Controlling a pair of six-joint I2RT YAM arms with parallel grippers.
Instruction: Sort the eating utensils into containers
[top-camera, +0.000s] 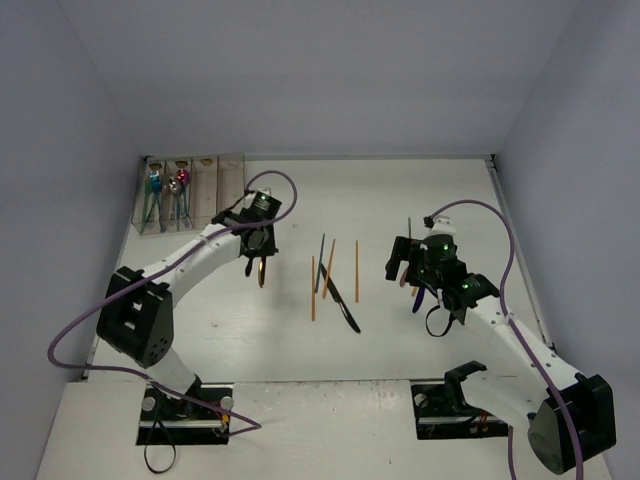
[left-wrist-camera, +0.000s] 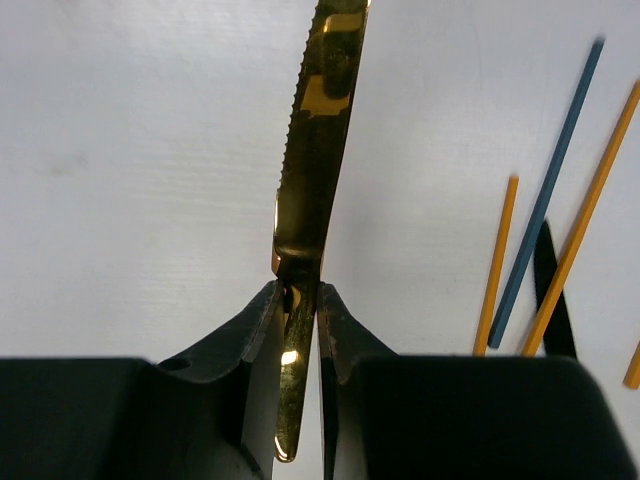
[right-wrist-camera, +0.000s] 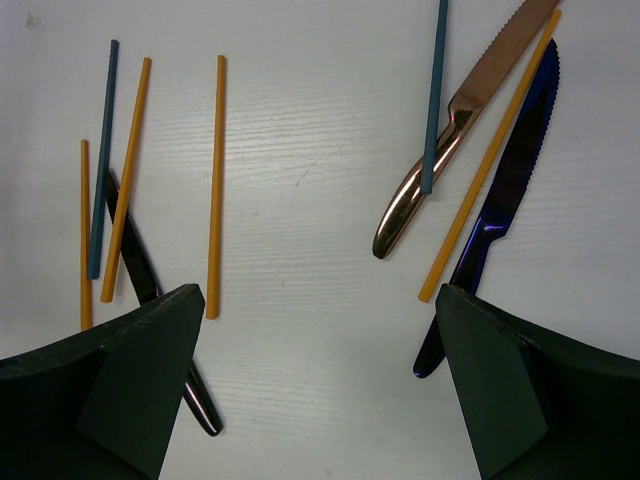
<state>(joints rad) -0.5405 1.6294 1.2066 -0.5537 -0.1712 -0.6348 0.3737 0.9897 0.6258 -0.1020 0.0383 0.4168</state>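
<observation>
Though beside orange sticks (left-wrist-camera: 497, 265), left end effector (left-wrist-camera: 300, 300) tight on gold knife (left-wrist-camera: 320, 130), right end effector (right-wrist-camera: 318, 320) spread near copper knife (right-wrist-camera: 470, 105)

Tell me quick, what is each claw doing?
Left claw: closed, holding the gold knife.
Right claw: open, holding nothing.
</observation>
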